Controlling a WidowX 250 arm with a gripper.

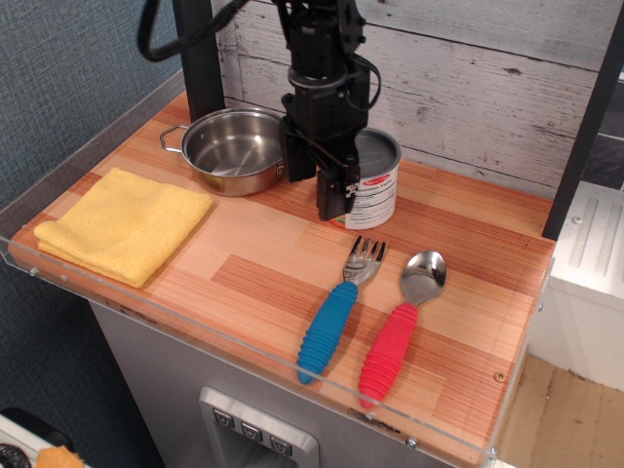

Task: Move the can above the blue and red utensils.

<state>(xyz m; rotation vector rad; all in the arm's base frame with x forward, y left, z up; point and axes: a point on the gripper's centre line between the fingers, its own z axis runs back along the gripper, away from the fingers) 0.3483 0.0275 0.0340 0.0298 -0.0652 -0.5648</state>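
The can (379, 191), a short tin with a grey lid and a white label, stands on the wooden counter at the back, just above the fork's tines. My gripper (349, 185) is open against the can; one black finger (331, 195) shows on its left front side and the other is further left. The fork with the blue handle (331, 317) and the spoon with the red handle (393, 346) lie side by side in front of the can, heads pointing towards it.
A shiny steel two-handled pot (232, 149) stands just left of my gripper. A folded yellow cloth (125, 222) lies at the left front. A white plank wall (468, 88) backs the counter, and a clear rim (244, 341) runs along the front edge.
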